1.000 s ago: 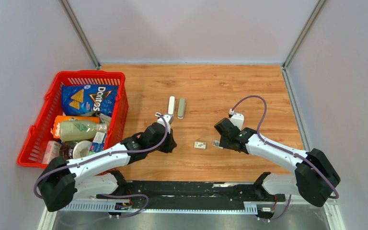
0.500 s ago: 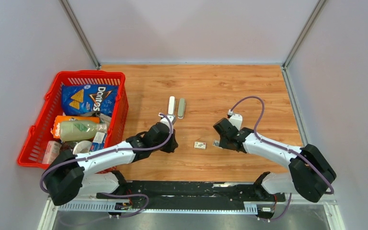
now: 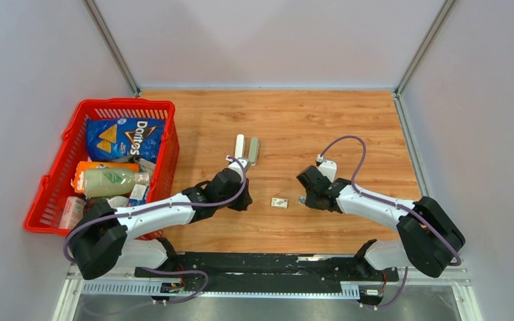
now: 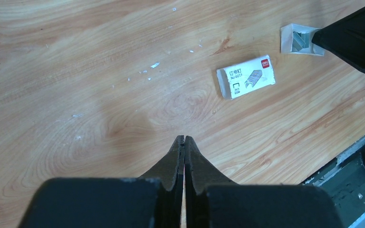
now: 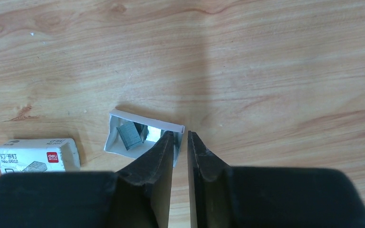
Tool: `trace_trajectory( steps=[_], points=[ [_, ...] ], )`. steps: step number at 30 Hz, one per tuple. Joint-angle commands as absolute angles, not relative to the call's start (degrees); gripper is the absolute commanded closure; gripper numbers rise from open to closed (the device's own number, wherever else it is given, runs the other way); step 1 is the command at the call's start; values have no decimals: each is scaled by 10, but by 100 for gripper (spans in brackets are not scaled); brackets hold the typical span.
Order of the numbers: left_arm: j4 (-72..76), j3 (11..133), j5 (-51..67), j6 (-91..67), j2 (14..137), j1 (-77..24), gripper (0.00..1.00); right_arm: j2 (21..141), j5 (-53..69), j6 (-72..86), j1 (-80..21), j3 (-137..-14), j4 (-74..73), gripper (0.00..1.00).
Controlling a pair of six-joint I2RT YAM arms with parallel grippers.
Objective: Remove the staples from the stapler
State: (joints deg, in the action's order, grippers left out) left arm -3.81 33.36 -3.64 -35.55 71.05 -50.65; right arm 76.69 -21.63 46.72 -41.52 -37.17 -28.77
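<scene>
The stapler lies opened out on the table as a white bar (image 3: 239, 144) and a grey bar (image 3: 253, 150). A small white paper tray (image 5: 119, 142) holds short grey staples (image 5: 129, 135); the tray also shows in the left wrist view (image 4: 287, 42). My right gripper (image 5: 180, 134) is narrowly open, with one finger (image 5: 164, 147) inside the tray and the other outside its right wall. In the top view it (image 3: 306, 198) sits at the tray. My left gripper (image 4: 184, 137) is shut with nothing visible in it, low over bare wood below the stapler (image 3: 245, 202).
A white staple box (image 3: 280, 202) lies between the grippers; it also shows in the left wrist view (image 4: 245, 77) and the right wrist view (image 5: 35, 156). A red basket (image 3: 127, 102) of groceries stands at the left. Small white specks (image 4: 154, 65) dot the wood.
My left arm has reached a little further right and toward the stapler. My right gripper has shifted slightly left at the tray.
</scene>
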Motion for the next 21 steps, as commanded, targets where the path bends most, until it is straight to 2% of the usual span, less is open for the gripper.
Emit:
trace_trajectory(
  steps=[1,10,13,21],
  points=[
    [-14,357,-33,-344,724,-508,100,771,-222,472,-411,-368,-265,82],
    [-4,367,-33,-338,755,-507,100,779,-220,466,-408,-371,-262,92],
    [-4,374,-31,-334,767,-508,100,780,-217,461,-408,-375,-262,99],
    [22,386,-25,-334,808,-508,100,759,-231,443,-410,-385,-279,100]
  ],
)
